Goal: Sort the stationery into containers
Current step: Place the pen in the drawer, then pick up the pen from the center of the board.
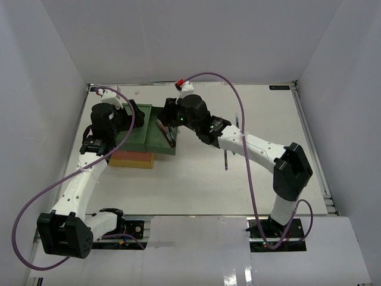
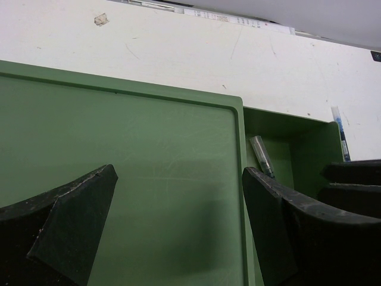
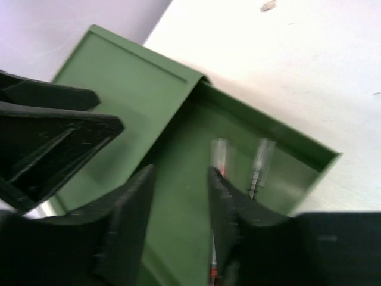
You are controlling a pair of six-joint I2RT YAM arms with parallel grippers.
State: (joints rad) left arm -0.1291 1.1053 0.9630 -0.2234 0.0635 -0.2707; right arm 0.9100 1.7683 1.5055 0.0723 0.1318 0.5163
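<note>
The drawer stack stands left of centre, its green top above the red-orange and yellow tiers. The green drawer is pulled out to the right. Two thin pens lie in it: a red-inked one and a clear one; one also shows in the left wrist view. My right gripper is open and empty low over the drawer, and it also shows in the top view. My left gripper is open and empty above the green top. No tape rolls or highlighters are in view.
A thin pen lies on the white table right of the drawer. A blue-tipped pen lies on the table beyond the drawer's wall. The left gripper's black fingers sit close beside my right gripper.
</note>
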